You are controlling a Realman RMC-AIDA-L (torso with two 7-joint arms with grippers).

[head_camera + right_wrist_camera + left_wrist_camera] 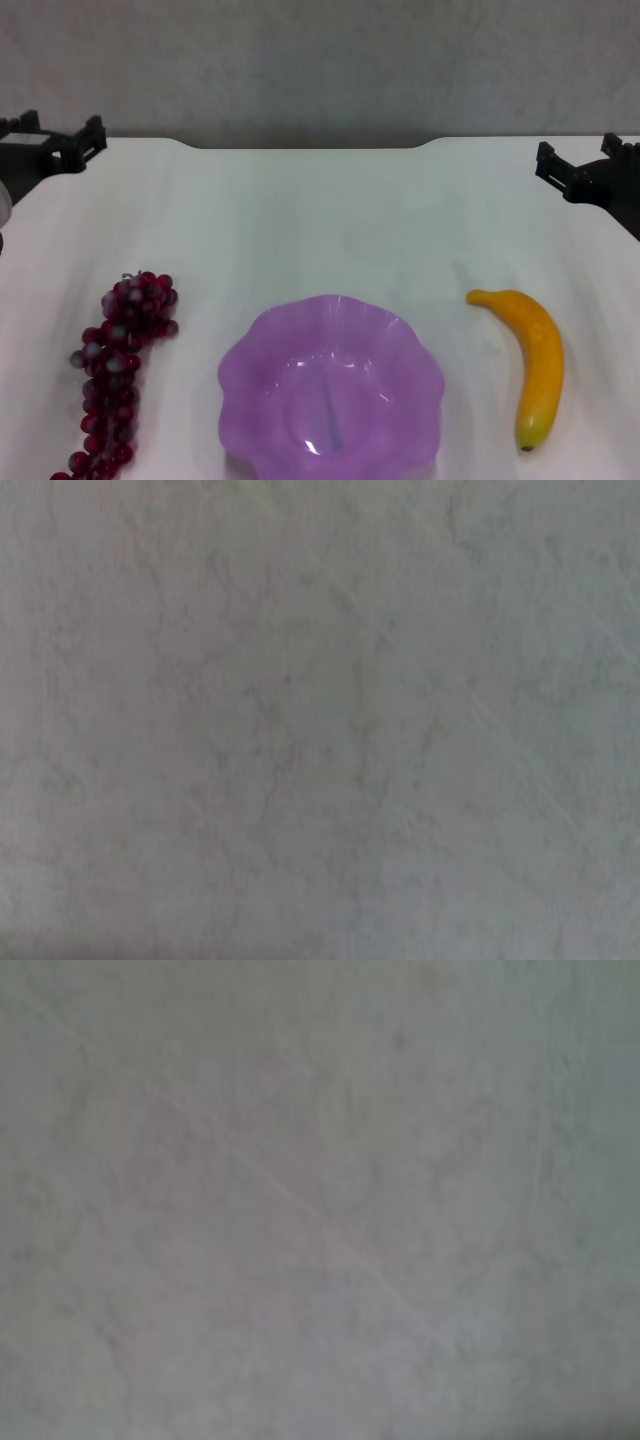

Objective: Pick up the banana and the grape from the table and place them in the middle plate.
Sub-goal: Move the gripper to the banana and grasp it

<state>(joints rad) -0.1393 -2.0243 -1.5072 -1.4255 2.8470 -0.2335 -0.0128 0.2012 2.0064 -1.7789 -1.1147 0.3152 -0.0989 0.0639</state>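
In the head view the purple scalloped middle plate (332, 390) sits at the near middle of the white table (320, 220) and holds nothing. The grape bunch (118, 370) lies to the plate's left, running toward the near edge. The yellow banana (535, 362) lies to the plate's right, its greenish tip nearest me. My left gripper (62, 143) is at the far left edge of the table, well away from the grapes. My right gripper (580, 172) is at the far right edge, well beyond the banana. Both wrist views show only the grey wall.
The table's far edge has a notch in the middle, with a grey wall behind it. Bare white tabletop lies between the fruit and the two grippers.
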